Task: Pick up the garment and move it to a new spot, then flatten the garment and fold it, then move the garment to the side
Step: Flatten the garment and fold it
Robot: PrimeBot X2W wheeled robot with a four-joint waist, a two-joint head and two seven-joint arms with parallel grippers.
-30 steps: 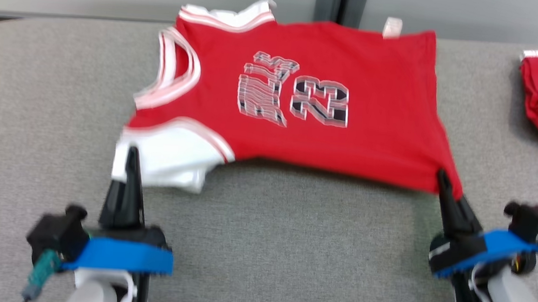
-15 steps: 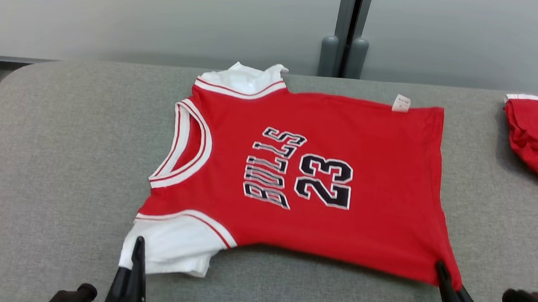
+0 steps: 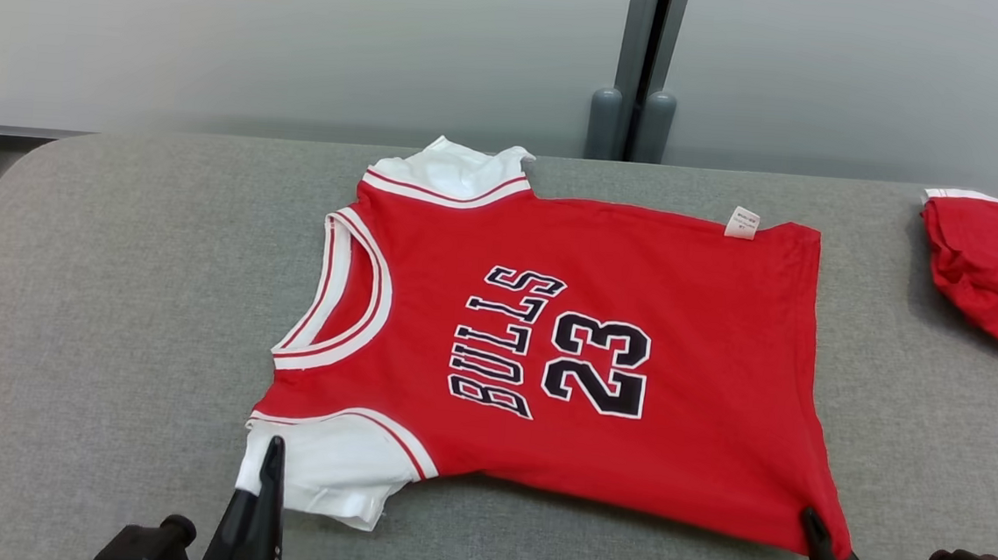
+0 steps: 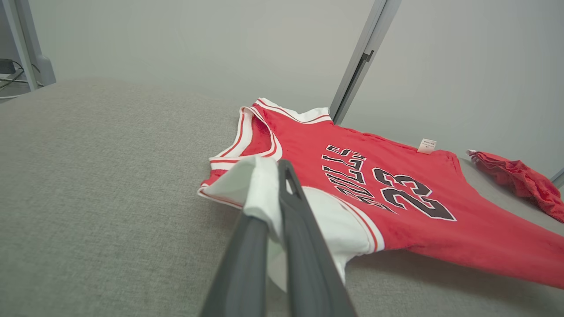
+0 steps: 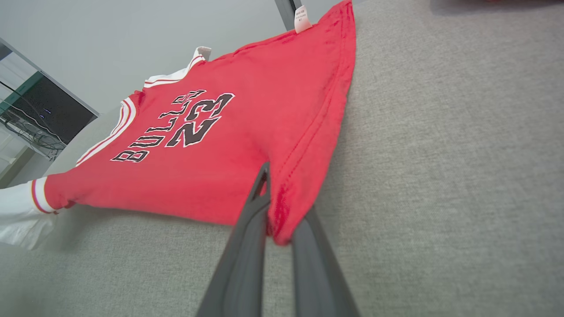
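Observation:
The garment [image 3: 564, 355] is a red jersey with white sleeves and "BULLS 23" on it, spread across the grey padded table [image 3: 112, 288]. My left gripper [image 3: 274, 453] is shut on the near white sleeve [image 4: 260, 185], whose cloth drapes over one finger in the left wrist view [image 4: 275, 174]. My right gripper [image 3: 809, 517] is shut on the near red hem corner [image 5: 282, 220], with the fabric pinched between its fingers [image 5: 273, 189]. The near edge of the jersey is lifted a little off the table between the two grips.
A second, crumpled red garment [image 3: 991, 270] lies at the table's far right, also seen in the left wrist view [image 4: 520, 180]. A grey post [image 3: 634, 105] stands behind the table against the wall. The table's left end is rounded.
The whole picture has slid downward, so the head camera has tilted up. Both grippers keep the same hold on the sleeve and the hem corner.

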